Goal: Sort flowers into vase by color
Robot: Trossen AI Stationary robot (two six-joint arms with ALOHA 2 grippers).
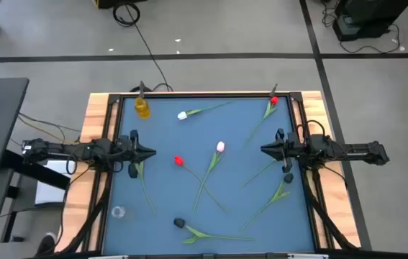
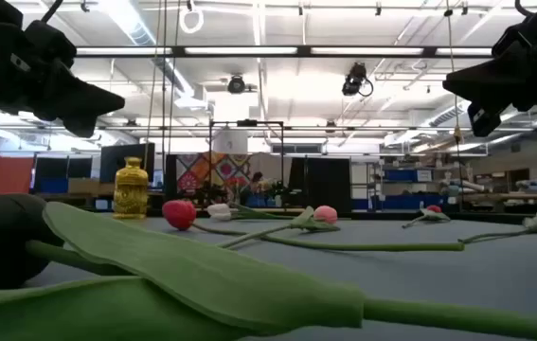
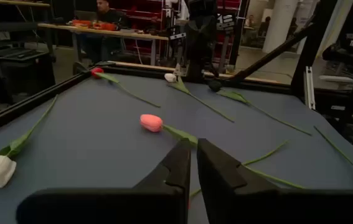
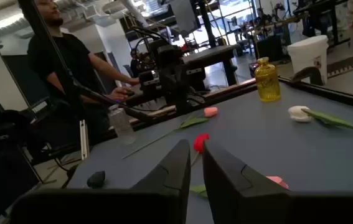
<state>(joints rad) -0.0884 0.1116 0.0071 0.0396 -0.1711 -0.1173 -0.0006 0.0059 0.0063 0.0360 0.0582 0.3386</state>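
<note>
A: What is at the left?
B: The left gripper [image 1: 152, 152] hangs over the blue table [image 1: 247, 208], fingers clenched, grasping nothing. The yellow vase [image 1: 142, 108] stands at the far left corner.
A: And further right?
B: The flowers lie scattered: white tulip [image 1: 182, 115], red tulip [image 1: 178, 160], pink tulip [image 1: 220, 147], black tulip [image 1: 179, 223]. The right gripper [image 1: 263, 149] is also clenched and empty.

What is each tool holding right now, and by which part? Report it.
Nothing. The left tool and right tool are both shut on nothing, above the blue table.
</note>
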